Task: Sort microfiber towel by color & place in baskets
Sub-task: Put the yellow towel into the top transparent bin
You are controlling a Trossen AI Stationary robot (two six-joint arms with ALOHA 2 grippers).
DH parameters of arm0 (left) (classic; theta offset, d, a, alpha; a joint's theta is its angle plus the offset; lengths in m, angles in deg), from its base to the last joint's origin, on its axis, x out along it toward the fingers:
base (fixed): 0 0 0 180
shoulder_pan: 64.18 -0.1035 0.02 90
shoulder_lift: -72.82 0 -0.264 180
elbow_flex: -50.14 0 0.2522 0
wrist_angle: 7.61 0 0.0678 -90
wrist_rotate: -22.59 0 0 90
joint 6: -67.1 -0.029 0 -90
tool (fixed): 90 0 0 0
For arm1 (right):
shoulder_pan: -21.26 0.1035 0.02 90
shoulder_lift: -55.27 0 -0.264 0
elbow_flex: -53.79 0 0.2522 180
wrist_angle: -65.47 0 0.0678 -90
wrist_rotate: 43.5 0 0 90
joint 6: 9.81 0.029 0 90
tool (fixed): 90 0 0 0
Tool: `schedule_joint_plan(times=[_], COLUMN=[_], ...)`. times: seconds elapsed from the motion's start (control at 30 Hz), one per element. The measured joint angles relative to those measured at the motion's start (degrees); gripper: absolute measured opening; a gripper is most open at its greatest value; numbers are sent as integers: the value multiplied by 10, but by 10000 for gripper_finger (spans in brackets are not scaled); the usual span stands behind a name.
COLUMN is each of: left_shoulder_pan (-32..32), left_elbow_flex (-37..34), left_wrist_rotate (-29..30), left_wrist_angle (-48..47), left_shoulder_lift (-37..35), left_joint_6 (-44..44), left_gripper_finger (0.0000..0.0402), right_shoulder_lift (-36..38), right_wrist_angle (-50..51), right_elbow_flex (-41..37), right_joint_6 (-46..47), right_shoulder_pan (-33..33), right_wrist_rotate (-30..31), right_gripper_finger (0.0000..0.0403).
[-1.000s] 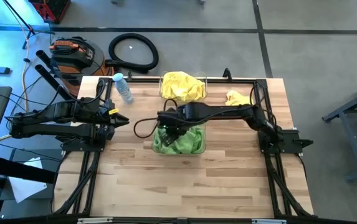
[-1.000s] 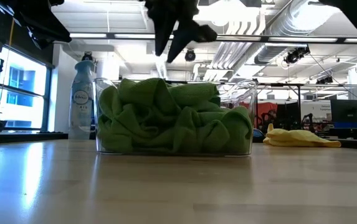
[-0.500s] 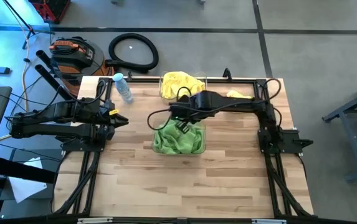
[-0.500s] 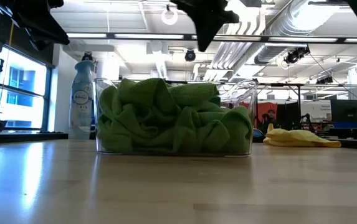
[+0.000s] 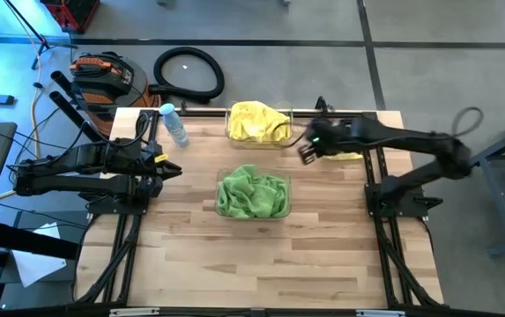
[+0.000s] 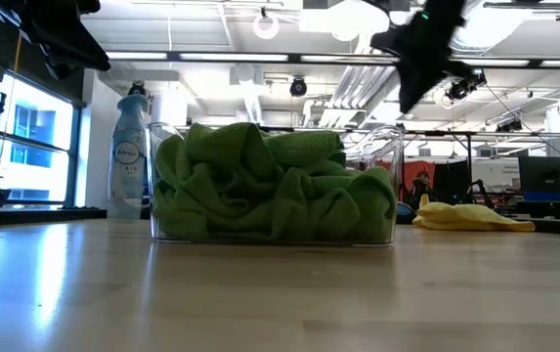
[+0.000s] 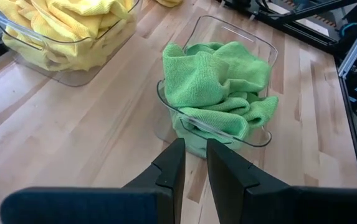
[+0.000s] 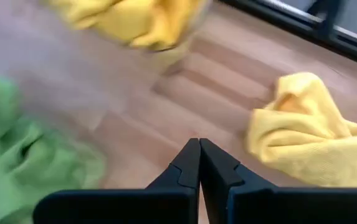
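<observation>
Two baskets sit filled, green towels [image 5: 252,195] in one, yellow towels [image 5: 256,121] in the other. Right gripper [image 5: 306,155], fingers pressed together and empty, hovers near a loose yellow towel [image 8: 306,134]. Left gripper [image 7: 192,163] waits, slightly parted.

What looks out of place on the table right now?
One yellow towel lies loose on the table's far right, outside both baskets. The yellow basket and the green basket hold the rest. The right hand, shut and empty, hovers near the stray towel.
</observation>
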Motion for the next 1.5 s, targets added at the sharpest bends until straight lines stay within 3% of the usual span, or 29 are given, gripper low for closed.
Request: schedule_joint_plan(times=[0.13,0.27,0.47,0.6,0.83,0.97,1.17,1.5], left_shoulder_pan=[0,0,0,0,0,0,0,0], left_elbow_flex=[0,0,0,0,0,0,0,0], left_wrist_rotate=[0,6,23,23,25,26,26,25], left_wrist_angle=[0,0,0,0,0,0,0,0], left_shoulder_lift=[0,0,0,0,0,0,0,0], left_joint_6=[0,0,0,3,21,35,34,30], left_gripper_finger=[53,53,53,53,53,53,53,53], right_shoulder_lift=[81,106,93,78,29,-24,-74,-109], right_wrist_angle=[-45,-64,-148,-194,-253,-264,-261,-283], right_elbow_flex=[-98,-156,-236,-275,-309,-313,-307,-322], right_joint_6=[-7,-65,-128,-139,-140,-140,-135,-103], right_shoulder_pan=[-96,-199,-331,-377,-395,-389,-356,-332], right_wrist_rotate=[-23,-59,-128,-127,-108,-102,-47,-107], right_gripper_finger=[3,31,116,176,242,245,245,241])
